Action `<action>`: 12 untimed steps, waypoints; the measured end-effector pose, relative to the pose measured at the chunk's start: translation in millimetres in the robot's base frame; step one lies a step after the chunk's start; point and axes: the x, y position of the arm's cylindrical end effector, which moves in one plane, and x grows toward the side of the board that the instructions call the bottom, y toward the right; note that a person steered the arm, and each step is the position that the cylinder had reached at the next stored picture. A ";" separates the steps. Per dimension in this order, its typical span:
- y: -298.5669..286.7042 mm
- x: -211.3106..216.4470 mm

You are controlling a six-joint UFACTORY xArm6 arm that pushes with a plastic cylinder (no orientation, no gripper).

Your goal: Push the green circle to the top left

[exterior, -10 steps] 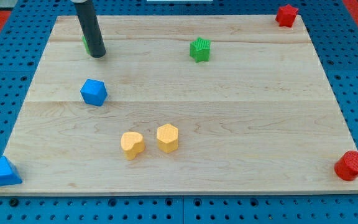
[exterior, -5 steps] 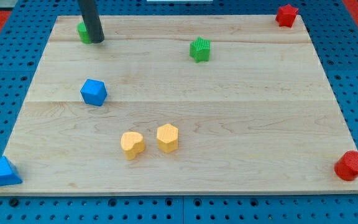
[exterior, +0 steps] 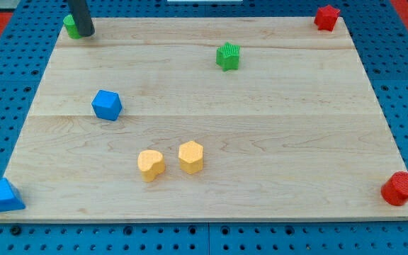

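Now that my tip [exterior: 83, 32] has driven the green circle [exterior: 69, 26] from further in up to the bench's [exterior: 261, 142] top-left corner, touching it, the push looks essentially finished; I have no hand to clench.

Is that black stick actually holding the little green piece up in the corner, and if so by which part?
Nothing is held. My tip only presses against the right side of the green circle at the board's top-left corner.

No text, label, brand, number or sign could be read anywhere: the wooden tabletop [exterior: 211, 127] was plain, and the coloured blocks on it carried no markings or lettering.
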 end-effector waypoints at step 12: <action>-69.7 6.5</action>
